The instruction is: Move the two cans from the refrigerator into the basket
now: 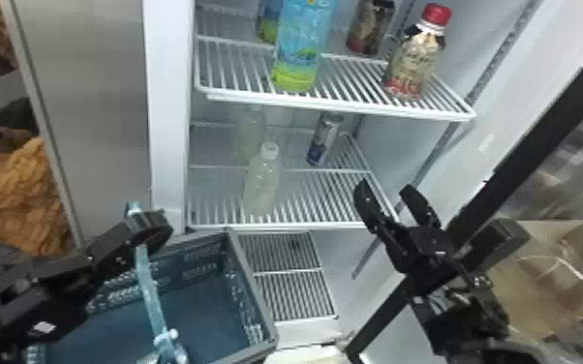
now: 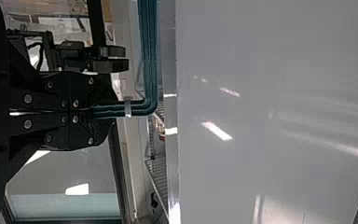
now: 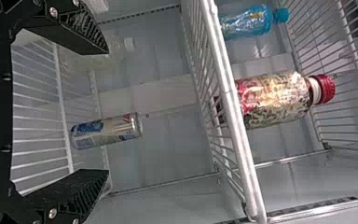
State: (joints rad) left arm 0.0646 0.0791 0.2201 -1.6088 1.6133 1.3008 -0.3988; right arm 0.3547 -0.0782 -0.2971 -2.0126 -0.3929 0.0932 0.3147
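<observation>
Bottled drinks (image 1: 300,53) on wire shelves (image 1: 334,106) suggest a shop.

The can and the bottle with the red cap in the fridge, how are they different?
The can is silver and blue, while the bottle has a red and beige pattern and a red cap. The can is slimmer and shorter than the bottle. The bottle stands on an upper shelf, the can on a lower shelf. Both are upright.
</observation>
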